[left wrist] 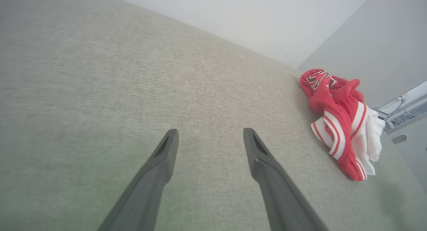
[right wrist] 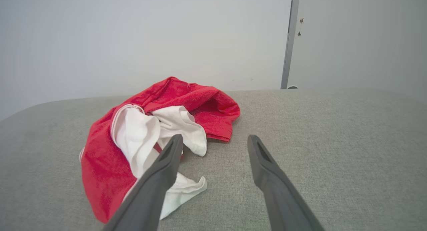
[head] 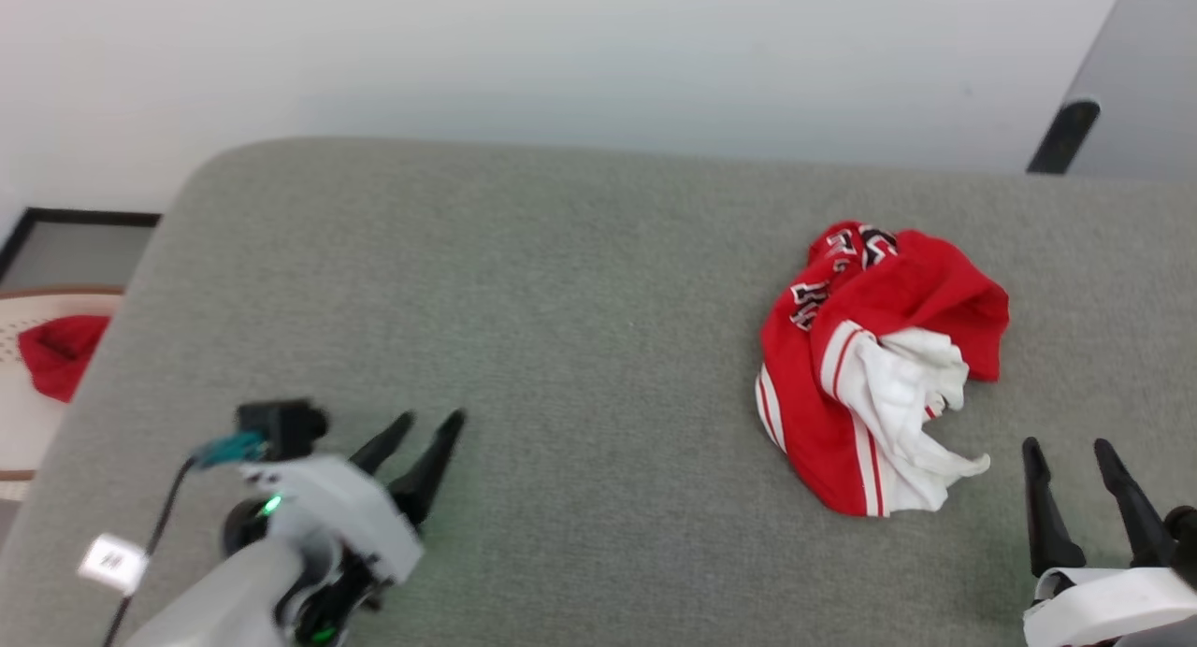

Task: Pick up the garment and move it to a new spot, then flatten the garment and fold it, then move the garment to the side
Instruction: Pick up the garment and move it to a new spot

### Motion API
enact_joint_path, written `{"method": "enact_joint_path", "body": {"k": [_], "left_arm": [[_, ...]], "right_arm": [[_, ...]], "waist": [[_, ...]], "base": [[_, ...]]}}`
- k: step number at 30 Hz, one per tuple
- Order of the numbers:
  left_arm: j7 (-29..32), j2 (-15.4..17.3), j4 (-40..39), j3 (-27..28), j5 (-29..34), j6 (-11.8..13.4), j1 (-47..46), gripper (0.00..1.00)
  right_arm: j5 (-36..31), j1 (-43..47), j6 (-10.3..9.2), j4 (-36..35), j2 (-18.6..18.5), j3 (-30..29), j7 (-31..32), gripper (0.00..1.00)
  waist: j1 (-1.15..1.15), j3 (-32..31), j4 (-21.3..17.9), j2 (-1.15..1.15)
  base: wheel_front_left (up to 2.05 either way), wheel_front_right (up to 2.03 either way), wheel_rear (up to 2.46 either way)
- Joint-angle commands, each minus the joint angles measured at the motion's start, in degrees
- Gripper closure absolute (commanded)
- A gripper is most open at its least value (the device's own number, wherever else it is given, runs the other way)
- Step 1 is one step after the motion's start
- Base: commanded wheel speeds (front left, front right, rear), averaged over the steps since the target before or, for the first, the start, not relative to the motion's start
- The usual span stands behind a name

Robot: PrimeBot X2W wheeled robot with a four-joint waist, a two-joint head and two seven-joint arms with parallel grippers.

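The garment (head: 870,357) is a red jersey with white sleeves and striped trim, lying crumpled in a heap on the right half of the grey padded surface (head: 580,282). Black lettering shows on its far side. My right gripper (head: 1066,451) stands open just to the near right of the heap, nothing between its fingers; in the right wrist view the garment (right wrist: 140,141) lies ahead and left of the right gripper (right wrist: 213,141). My left gripper (head: 432,421) is open over bare surface at the lower left, far from the garment (left wrist: 340,121). Its fingers (left wrist: 166,151) hold nothing.
A pale wall runs behind the surface. At the far left, beyond the surface's edge, a red cloth (head: 61,352) lies on a light woven object. A dark post (head: 1061,137) stands at the upper right by a grey panel.
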Motion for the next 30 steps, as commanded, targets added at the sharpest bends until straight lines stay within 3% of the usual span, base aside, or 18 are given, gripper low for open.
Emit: {"method": "enact_joint_path", "body": {"k": [1,8,17,24,30], "left_arm": [[-0.3,0.7,-0.3,0.9,0.7,0.4,1.5,0.00],[-0.4,1.0,-8.6,15.4,10.9,5.2,13.0,0.00],[-0.4,-1.5,-21.7,31.9,34.9,11.9,26.4,0.00],[-0.4,-4.8,-28.6,41.8,48.6,12.0,30.7,0.00],[-0.4,-8.3,-31.9,48.4,55.2,10.3,35.3,0.00]], "right_arm": [[0.1,0.7,-0.08,-0.3,-0.2,-0.4,0.1,0.00],[0.5,3.7,-0.08,-1.6,-0.7,-3.5,0.6,0.00],[0.5,2.9,-0.08,-4.1,-0.7,-4.1,1.4,0.00],[0.9,-1.1,-0.08,-5.2,-1.1,-2.3,1.2,0.00],[1.9,-2.2,-0.08,-4.4,-0.4,0.6,1.1,0.00]], "waist": [[0.00,-2.4,2.1,0.00],[0.00,-3.7,0.9,0.00],[0.00,-2.8,-2.8,0.00],[0.00,-1.7,-5.0,0.00],[0.00,-1.9,-6.6,0.00]], "base": [[0.00,0.00,0.00],[0.00,0.00,0.00],[0.00,0.00,0.00],[0.00,0.00,0.00],[0.00,0.00,0.00]]}}
